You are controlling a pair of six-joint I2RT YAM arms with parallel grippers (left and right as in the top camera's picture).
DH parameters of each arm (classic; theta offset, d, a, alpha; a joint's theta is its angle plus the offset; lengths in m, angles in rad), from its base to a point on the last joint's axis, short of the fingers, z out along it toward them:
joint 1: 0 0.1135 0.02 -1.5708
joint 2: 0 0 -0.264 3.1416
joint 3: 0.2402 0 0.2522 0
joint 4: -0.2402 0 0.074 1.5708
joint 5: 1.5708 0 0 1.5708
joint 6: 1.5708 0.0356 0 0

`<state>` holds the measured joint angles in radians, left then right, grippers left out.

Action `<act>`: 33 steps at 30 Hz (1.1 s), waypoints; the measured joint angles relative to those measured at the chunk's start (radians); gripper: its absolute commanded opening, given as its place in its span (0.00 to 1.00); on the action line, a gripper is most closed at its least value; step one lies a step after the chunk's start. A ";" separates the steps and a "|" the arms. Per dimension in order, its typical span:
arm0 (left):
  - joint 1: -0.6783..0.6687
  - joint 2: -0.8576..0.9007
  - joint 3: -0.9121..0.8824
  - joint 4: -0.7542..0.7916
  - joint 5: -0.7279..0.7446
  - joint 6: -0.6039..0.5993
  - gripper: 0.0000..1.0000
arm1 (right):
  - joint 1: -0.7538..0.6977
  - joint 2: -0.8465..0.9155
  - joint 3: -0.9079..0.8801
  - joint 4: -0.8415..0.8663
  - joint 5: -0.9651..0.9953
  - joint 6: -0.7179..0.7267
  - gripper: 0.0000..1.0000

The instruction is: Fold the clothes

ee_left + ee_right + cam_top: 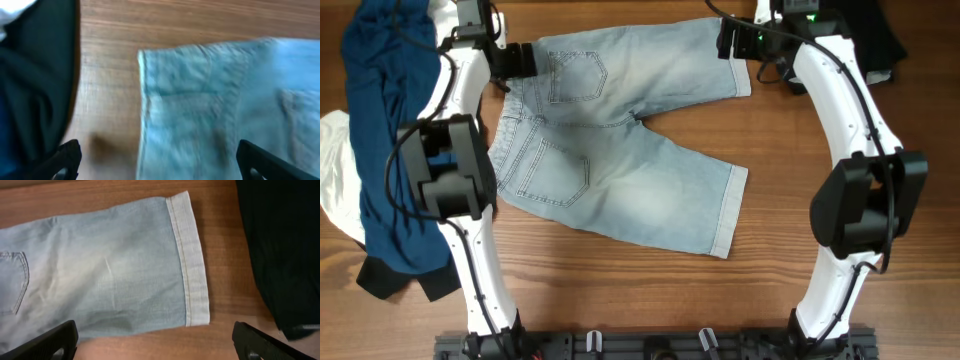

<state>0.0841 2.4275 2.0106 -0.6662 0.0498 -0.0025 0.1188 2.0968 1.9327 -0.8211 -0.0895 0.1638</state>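
The left end effector is seen spread wide, with nothing gripped. The waistband corner of the shorts is framed between its fingers. The wrist view is blurred, so contact with the denim cannot be judged. The right end effector is opened wide too and is empty. The cuff of the upper leg is laid out just ahead of it, between the lines of its fingers.

The shorts are spread flat on the counter, back pockets up, stretched from one end effector to the other. A navy garment is heaped just outside the left end effector, with a white garment beyond it. A black garment is found past the cuff from the right end effector, with a strip of bare counter between them.
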 measured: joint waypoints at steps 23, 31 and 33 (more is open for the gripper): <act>-0.008 -0.772 -0.066 -0.834 0.118 -0.314 1.00 | 0.061 -0.488 -0.237 -0.620 -0.059 0.580 1.00; -0.008 -0.763 -0.499 -0.697 -0.030 -0.870 1.00 | 0.204 -0.476 -0.568 -0.455 -0.010 0.823 1.00; -0.008 -0.760 -0.642 -0.605 -0.040 -1.015 1.00 | 0.237 -0.476 -0.626 -0.421 0.002 0.889 1.00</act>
<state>0.0757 1.6672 1.3685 -1.2709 0.0097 -1.0172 0.3553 1.6207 1.3071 -1.2419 -0.0879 1.0531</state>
